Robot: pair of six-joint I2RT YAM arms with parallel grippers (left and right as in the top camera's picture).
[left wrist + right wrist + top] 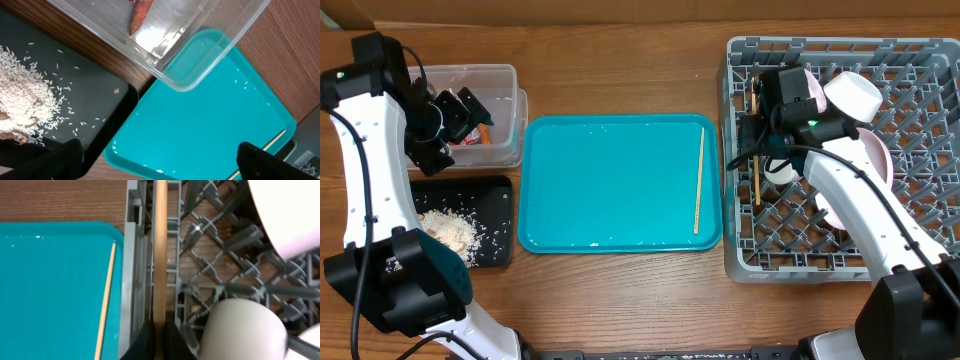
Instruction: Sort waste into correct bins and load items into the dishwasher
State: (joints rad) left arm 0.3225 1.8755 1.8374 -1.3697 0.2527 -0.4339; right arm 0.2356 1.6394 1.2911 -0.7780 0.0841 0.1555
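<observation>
My right gripper (160, 335) is shut on a wooden chopstick (160, 255), held lengthwise over the left edge of the grey dishwasher rack (220, 255). Overhead, that gripper (757, 150) is at the rack's (920, 60) left side. The other chopstick (699, 180) lies on the teal tray (610, 180). In the rack are a white cup (245, 330), a white bowl (853, 95) and a pink plate (875, 155). My left gripper (470, 108) hangs open and empty over the clear tub (500, 80). A carrot piece (140, 15) lies in the tub.
Beige food scraps (450, 230) lie in the black tray (495, 200) at front left, with loose grains around them (25, 100). A few grains dot the teal tray (210, 115). Clear tub, black tray, teal tray and rack sit close together on the wooden table.
</observation>
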